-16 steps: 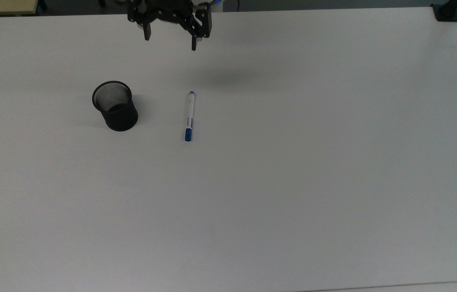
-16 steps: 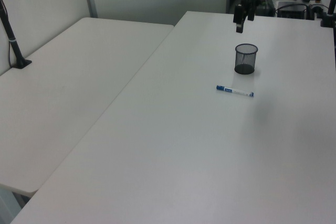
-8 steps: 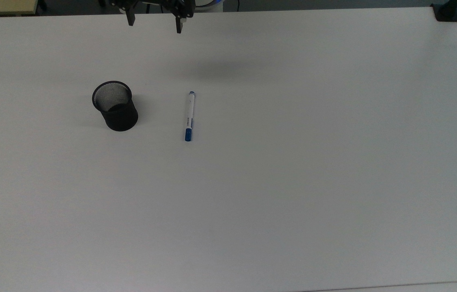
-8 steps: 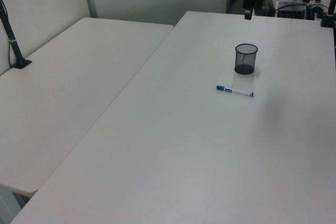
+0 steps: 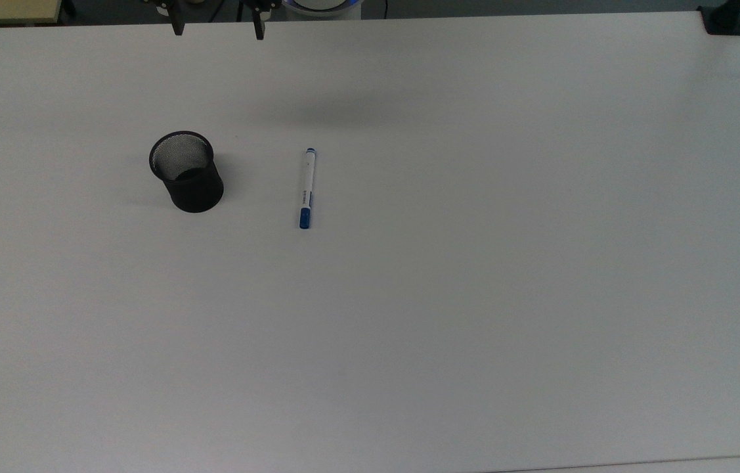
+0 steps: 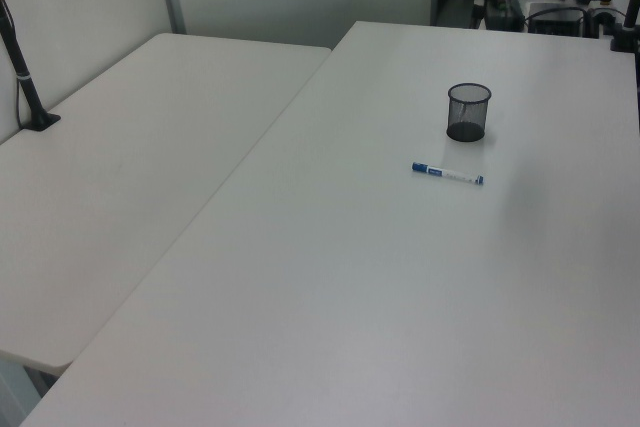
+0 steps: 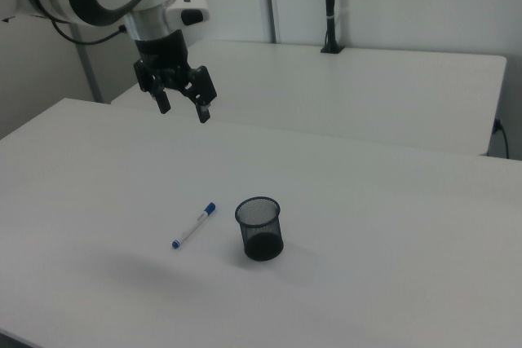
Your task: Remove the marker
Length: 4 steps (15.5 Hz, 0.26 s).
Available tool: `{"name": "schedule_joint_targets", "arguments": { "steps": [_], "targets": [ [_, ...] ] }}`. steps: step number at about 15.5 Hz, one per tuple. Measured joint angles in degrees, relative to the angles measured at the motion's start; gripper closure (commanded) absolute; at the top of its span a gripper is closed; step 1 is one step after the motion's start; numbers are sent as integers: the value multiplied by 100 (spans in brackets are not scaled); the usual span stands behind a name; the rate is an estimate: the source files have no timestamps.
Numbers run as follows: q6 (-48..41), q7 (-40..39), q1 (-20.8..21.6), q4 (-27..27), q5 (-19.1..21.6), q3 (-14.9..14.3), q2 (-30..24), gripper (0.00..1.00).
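Observation:
The marker (image 5: 306, 188) lies flat on the white table, white barrel with a blue cap, to the right of the black mesh cup (image 5: 186, 171) in the top view. It also shows in the left view (image 6: 447, 174) in front of the mesh cup (image 6: 468, 112), and in the right view (image 7: 193, 226) left of the mesh cup (image 7: 260, 228). My gripper (image 7: 184, 108) hangs high above the table, open and empty, well away from the marker. Its fingertips (image 5: 258, 31) just poke in at the top view's upper edge.
The white table (image 5: 475, 263) stretches wide around both objects. A second white table (image 6: 120, 177) adjoins it on the left view's left. A black post base (image 5: 723, 20) sits at the top view's upper right corner.
My open gripper has risen and drawn back toward the top view's upper left, away from the marker and cup. The marker and the cup have stayed put.

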Motion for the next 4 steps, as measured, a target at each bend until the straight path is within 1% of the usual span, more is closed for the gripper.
{"name": "schedule_joint_targets", "arguments": {
  "steps": [4],
  "targets": [
    [0,0,1,0,0,26,0,0]
  ]
}}
